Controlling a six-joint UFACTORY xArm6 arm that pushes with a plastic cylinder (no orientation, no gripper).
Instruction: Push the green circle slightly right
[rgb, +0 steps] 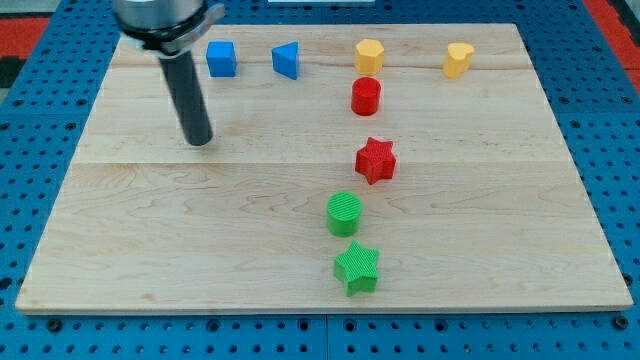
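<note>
The green circle (343, 213) is a short green cylinder standing on the wooden board, below the view's middle. My tip (200, 141) rests on the board in the upper left part, well to the left of and above the green circle, touching no block. A green star (356, 268) lies just below the green circle. A red star (376, 160) lies just above and right of it.
A red cylinder (366, 96) stands above the red star. Along the view's top are a blue cube (221, 58), a blue triangle (287, 60), a yellow hexagon (369, 55) and a yellow heart (459, 59). The wooden board (500, 220) lies on a blue pegboard.
</note>
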